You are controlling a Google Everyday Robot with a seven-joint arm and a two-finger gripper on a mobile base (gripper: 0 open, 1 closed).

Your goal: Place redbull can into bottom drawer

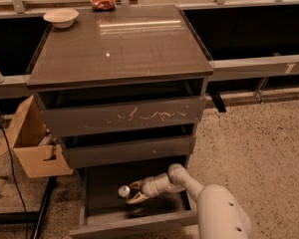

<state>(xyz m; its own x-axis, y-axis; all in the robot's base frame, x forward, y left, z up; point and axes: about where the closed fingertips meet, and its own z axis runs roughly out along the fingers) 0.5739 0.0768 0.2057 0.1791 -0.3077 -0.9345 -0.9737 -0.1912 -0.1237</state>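
Note:
The redbull can (123,191) shows only as a small silver top, lying inside the open bottom drawer (134,227), a shallow dark tray pulled out at the foot of the cabinet. My gripper (133,193) reaches into this drawer from the right, low over its floor. Its tan fingers (136,185) are closed around the can, one above and one below it. The can's body is mostly hidden by the fingers. My white arm (219,213) comes in from the lower right.
Above are the middle drawer (129,151) and the scratched top drawer front (122,116). A white bowl (61,17) and a red-orange wrapper (102,2) lie on the cabinet top. A cardboard box (32,143) stands at the left. Speckled floor lies to the right.

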